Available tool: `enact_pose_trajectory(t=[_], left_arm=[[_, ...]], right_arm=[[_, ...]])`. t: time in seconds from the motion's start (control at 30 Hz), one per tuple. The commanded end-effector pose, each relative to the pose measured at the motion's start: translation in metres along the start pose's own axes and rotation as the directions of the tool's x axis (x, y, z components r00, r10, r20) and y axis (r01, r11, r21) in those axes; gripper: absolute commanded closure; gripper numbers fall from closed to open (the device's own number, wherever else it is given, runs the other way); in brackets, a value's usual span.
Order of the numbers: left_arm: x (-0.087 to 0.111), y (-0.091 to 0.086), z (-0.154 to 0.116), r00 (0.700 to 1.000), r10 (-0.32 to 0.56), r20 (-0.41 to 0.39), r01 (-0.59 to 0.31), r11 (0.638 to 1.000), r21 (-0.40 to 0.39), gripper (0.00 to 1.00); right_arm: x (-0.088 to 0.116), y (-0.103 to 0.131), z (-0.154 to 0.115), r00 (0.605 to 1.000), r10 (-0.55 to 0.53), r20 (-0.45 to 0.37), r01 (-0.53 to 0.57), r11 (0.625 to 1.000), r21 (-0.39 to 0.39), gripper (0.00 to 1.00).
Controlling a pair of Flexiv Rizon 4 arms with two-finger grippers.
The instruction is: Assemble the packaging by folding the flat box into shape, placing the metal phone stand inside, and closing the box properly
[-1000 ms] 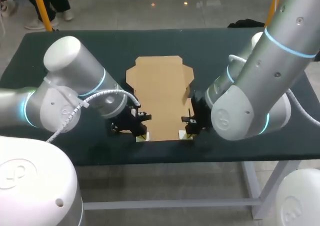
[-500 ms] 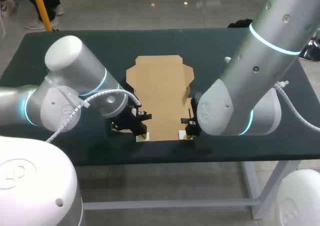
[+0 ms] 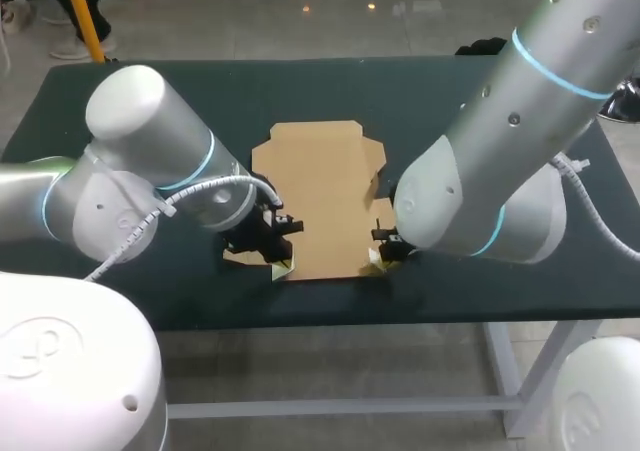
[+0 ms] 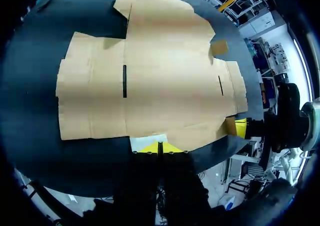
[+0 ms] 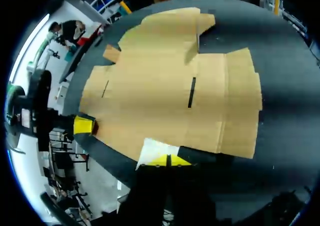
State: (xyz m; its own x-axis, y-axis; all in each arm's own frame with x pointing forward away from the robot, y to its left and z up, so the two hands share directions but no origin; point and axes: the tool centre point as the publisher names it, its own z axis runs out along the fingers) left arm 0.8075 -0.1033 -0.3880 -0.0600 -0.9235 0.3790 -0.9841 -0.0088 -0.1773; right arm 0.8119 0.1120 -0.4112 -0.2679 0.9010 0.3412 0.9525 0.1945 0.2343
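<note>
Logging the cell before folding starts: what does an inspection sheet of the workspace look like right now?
Surface: dark table, carrying the box.
Job's things: flat box unfolded, mid-table; metal phone stand not seen in any view.
Clutter: nothing seen.
Hands: left hand and right hand both shut, tips at the box's near edge, one toward each near corner.
Cables: white wrapped cable along the left arm, white cable by the right arm, both off the box.
Surroundings: nothing seen reaching over the table.
</note>
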Motion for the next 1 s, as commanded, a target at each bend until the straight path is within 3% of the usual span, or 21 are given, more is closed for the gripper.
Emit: enact_pose_trajectory(t=[0.03, 0.57, 1.0], left_arm=[[0.001, 0.001, -0.015, 1.000, -0.001, 0.010, 0.001, 1.000, 0.010, 1.00], [0.002, -0.015, -0.046, 0.998, 0.030, -0.060, -0.026, 0.998, 0.060, 1.00], [0.000, -0.044, -0.064, 0.989, 0.056, -0.140, -0.051, 0.998, 0.043, 1.00]], right_arm=[[-0.012, 0.007, -0.025, 0.970, -0.021, -0.241, 0.026, 1.000, 0.016, 1.00], [-0.032, 0.031, -0.056, 0.905, -0.115, -0.410, 0.129, 0.992, 0.007, 1.00], [-0.053, 0.064, -0.077, 0.879, -0.130, -0.459, 0.151, 0.988, 0.009, 1.00]])
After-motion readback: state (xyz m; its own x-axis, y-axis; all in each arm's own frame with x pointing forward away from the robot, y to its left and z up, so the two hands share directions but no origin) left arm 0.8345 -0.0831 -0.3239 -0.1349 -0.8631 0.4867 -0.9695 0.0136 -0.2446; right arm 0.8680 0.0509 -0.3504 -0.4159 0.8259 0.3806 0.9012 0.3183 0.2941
